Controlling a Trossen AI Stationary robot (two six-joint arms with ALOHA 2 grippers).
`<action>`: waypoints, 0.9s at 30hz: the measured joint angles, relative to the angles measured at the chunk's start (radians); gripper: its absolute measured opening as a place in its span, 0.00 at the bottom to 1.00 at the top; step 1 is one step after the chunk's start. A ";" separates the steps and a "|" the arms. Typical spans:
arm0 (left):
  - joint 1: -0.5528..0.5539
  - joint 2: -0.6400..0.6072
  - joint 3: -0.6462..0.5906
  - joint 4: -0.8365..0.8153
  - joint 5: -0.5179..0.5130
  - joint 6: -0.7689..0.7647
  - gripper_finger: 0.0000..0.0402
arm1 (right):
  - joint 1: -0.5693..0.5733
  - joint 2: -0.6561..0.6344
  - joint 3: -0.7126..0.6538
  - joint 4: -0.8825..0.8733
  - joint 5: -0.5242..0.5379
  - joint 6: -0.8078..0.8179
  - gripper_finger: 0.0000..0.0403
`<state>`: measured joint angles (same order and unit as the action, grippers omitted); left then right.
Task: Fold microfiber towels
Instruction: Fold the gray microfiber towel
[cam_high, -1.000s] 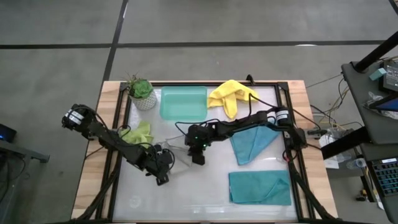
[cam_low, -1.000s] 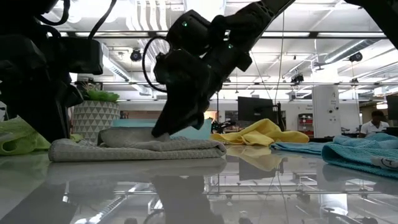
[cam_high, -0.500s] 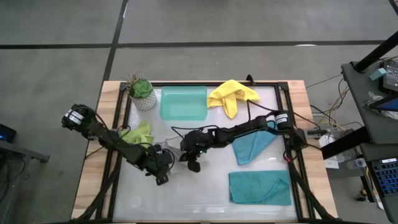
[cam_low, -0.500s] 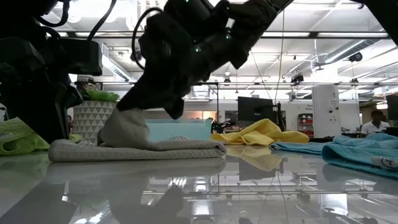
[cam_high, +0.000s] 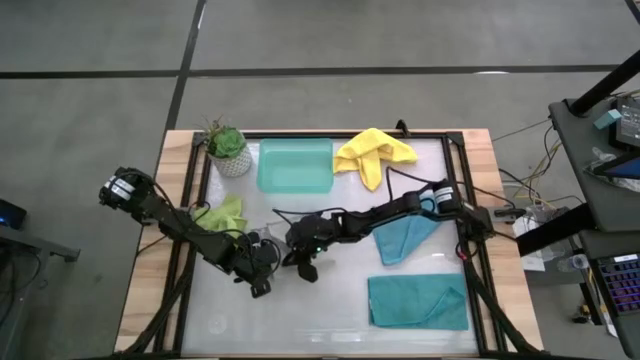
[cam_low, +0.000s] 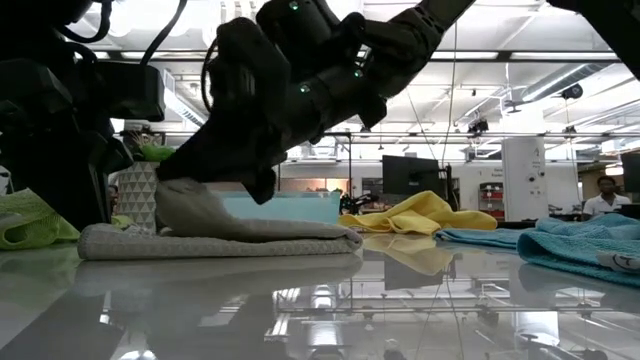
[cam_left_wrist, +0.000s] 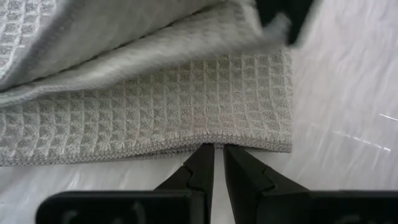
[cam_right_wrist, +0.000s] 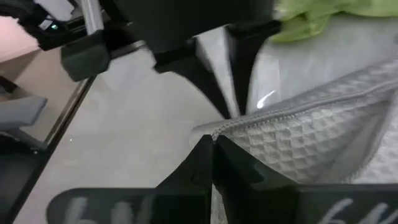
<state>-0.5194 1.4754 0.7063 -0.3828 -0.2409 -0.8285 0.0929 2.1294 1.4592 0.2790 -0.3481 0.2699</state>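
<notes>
The grey towel (cam_low: 220, 238) lies left of centre on the counter (cam_high: 330, 310), one flap lifted over itself. The right gripper (cam_right_wrist: 213, 142) pinches that raised edge, fingers pressed together on the cloth. The left gripper (cam_left_wrist: 218, 151) rests at the lower layer's hem, fingers nearly together; whether they hold it cannot be told. The lime towel (cam_high: 222, 213), yellow towel (cam_high: 372, 152) and two teal towels (cam_high: 418, 300) lie apart around them.

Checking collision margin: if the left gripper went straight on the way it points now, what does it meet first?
The grey towel. The left gripper is shut, its tips right at the towel's stitched hem, so going straight on it would probably push into that edge at once. Whether they already touch is unclear.
</notes>
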 joint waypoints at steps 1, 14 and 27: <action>0.000 0.000 0.000 0.000 0.000 0.000 0.05 | 0.003 0.007 0.005 0.000 0.000 0.000 0.02; 0.000 -0.001 0.000 0.008 0.000 -0.002 0.05 | 0.014 0.062 0.068 0.024 0.008 0.017 0.02; 0.000 -0.002 0.000 0.007 0.008 -0.031 0.05 | 0.018 0.062 0.068 0.039 0.035 -0.008 0.09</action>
<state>-0.5194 1.4736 0.7063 -0.3756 -0.2325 -0.8594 0.1112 2.1910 1.5269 0.3185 -0.3126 0.2623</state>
